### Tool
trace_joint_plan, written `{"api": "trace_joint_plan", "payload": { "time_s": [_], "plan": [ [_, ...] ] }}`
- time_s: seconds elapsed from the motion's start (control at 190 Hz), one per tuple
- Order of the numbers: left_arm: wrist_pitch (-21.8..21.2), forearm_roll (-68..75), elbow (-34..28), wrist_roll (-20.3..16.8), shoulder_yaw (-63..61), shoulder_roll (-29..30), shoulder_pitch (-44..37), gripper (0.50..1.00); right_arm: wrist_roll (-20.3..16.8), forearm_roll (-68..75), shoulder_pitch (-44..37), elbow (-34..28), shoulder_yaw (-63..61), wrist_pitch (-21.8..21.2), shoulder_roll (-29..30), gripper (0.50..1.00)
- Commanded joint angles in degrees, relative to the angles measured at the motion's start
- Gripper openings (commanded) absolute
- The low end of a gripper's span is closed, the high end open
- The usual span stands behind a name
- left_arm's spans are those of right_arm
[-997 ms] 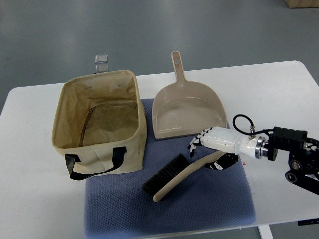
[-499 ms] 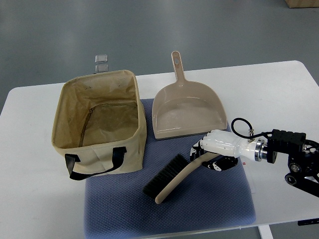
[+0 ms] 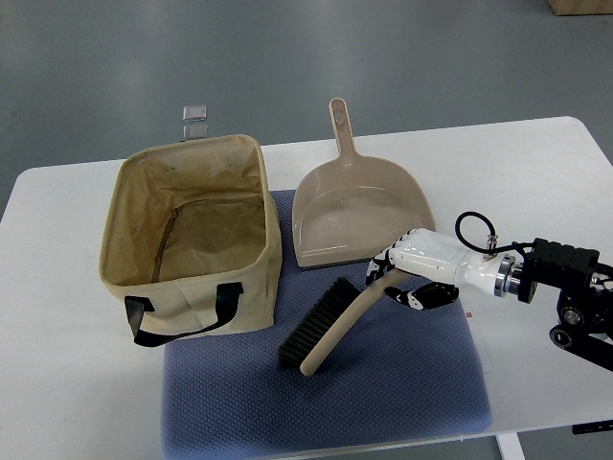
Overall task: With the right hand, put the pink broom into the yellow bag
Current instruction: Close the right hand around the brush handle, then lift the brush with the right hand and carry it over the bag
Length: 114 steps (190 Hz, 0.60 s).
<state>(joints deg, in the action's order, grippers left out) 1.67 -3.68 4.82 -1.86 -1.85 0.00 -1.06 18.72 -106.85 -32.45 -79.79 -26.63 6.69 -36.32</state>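
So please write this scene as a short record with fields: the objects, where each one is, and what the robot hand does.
broom: broom on the blue mat, bristles toward the bag
bag: open fabric bag at left, partly on the mat; nothing visible inside
dustpan: dustpan behind the broom, handle pointing away
right robot hand: right robot hand closed around the broom handle's end
left robot hand: not in view
table: white table
task state: broom not yet in bag
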Motion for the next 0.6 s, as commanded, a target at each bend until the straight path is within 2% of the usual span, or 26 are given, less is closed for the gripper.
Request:
{"api": "trace_joint_plan", "payload": {
  "time_s": [0.0,0.388,0.593],
  "plan": [
    [0.0,0.08,-0.08,-0.07,0.0,0.0,0.0,1.0,0.27,0.32,0.02,-0.02,-2.38,1.57,-1.47,0.5],
    [0.0,-0.01,0.01,0.02,0.0,0.0,0.0,1.0,1.94,3.92,-2.61,-0.02,-6.33,7.1,-8.5,0.5],
    [0.0,-0.01,0.01,0.02,0.0,0.0,0.0,1.0,1.58,7.71,-6.92,0.25,-6.33,7.63,-11.67,0.5]
  ]
}}
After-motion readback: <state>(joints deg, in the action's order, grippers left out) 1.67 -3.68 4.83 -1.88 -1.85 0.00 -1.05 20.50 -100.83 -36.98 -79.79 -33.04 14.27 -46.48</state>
